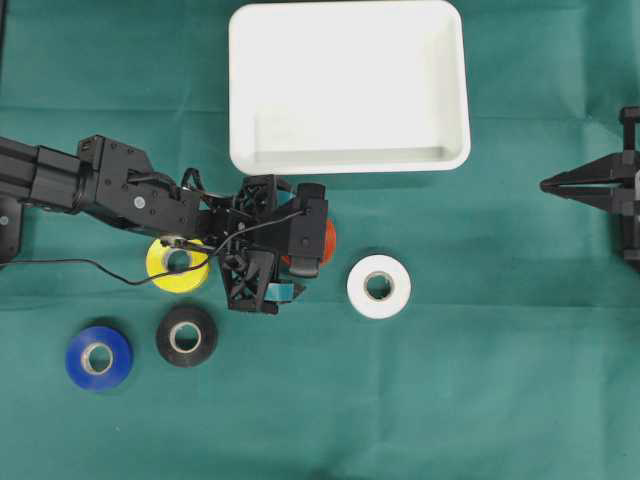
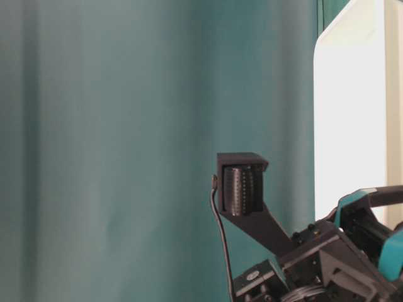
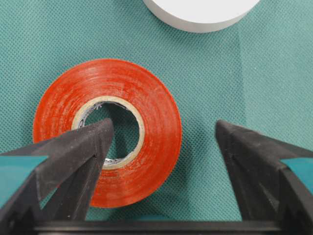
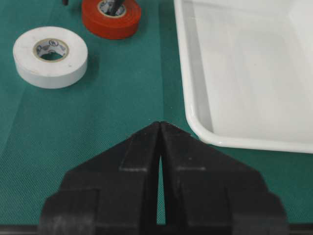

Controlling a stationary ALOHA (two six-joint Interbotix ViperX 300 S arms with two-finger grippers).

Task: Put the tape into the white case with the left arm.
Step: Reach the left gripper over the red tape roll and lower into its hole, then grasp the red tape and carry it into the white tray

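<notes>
Just below the white case (image 1: 349, 88), on the green cloth (image 1: 480, 400), sits the red tape (image 3: 107, 132), and that's the roll the left arm (image 1: 110, 185) is going for. The left gripper (image 3: 161, 134) is right over it with its jaws spread: one finger (image 3: 78, 156) pokes down into the roll's cardboard core and the other finger (image 3: 254, 161) stands outside the roll's rim with a strip of cloth showing between them. So it's straddling one wall of the roll, not clamping it yet as far as I can see. Nothing is lifted, and the case is empty.

My read is that this is the grab step, right at the pinch. What the next move calls for is closing those fingers on the roll's wall until it's firmly held, then lifting straight up and carrying it over the rim of the case before letting go. The outer finger has some way to travel, so the roll may slide a bit on the cloth as it closes.

Other rolls relative to the case: a white tape (image 1: 378, 287) below its right half, and yellow (image 1: 176, 262), black (image 1: 186, 336) and blue (image 1: 98, 357) ones off toward the lower left. The right gripper (image 4: 160, 129) is pinched closed on nothing, parked right of the case.
</notes>
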